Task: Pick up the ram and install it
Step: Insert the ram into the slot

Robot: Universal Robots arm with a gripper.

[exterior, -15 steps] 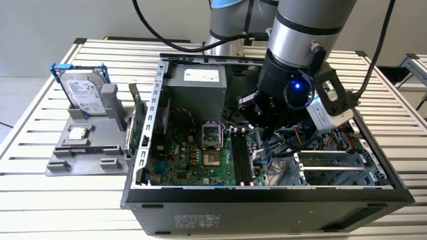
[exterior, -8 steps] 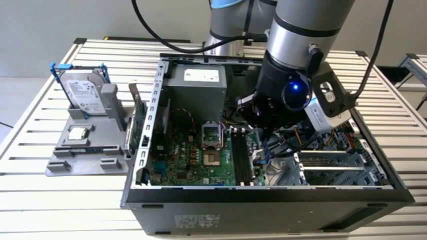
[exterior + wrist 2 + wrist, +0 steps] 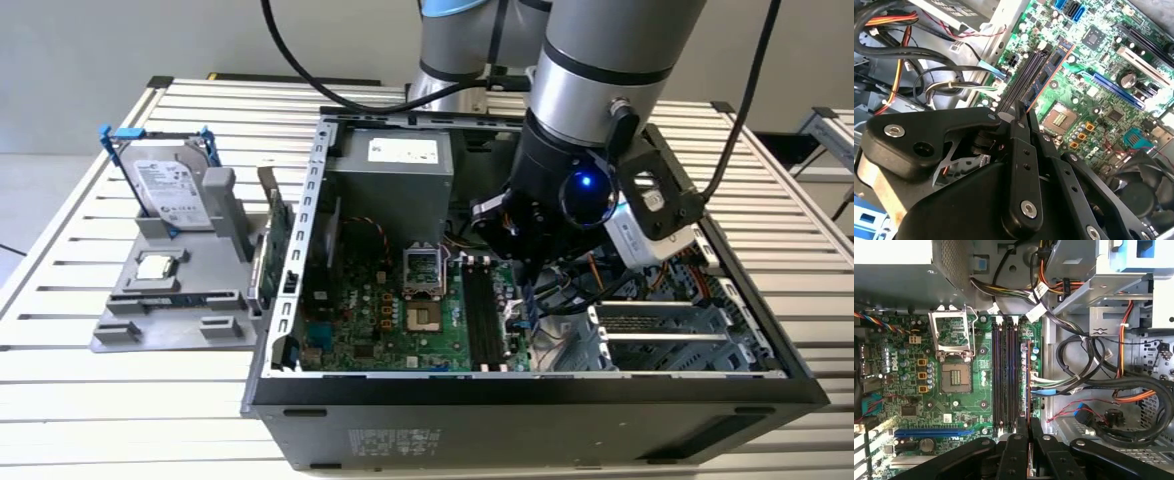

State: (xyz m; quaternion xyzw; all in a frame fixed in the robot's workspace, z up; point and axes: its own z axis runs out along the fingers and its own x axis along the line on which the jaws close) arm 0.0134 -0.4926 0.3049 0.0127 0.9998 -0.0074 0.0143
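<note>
The gripper [image 3: 1028, 427] hangs down inside the open computer case [image 3: 534, 385], its two flat black fingers [image 3: 1019, 145] drawn close together on the thin edge of the ram [image 3: 1046, 75], so there is only the board's thickness between them. The fingers are matte, bolted with small bright screws, and they meet in a narrow wedge.

The ram is a long, slim blue-green stick with dark rectangular chips and a reddish lower edge. It is held upright in the air above the memory slot area of the motherboard [image 3: 981, 390], just beside two empty black slots [image 3: 1004, 375] that run parallel to it. In the first wrist view the stick shows edge-on [image 3: 1027, 375] as a thin line running toward twelve o'clock from the fingertips. It is not yet seated.

Beyond the slots, around ten o'clock in the first wrist view, sits the square processor socket [image 3: 955, 375] with its shiny metal frame raised. The board is glossy green, dotted with small round capacitors.

Bundles of black, orange and red cables [image 3: 1104, 380] loop beside the board.

Farther off, in the exterior view, a silver hard drive [image 3: 174, 190] in a blue frame stands on a grey holder [image 3: 174, 300] on the slatted white table [image 3: 80, 230], well apart from the case.
</note>
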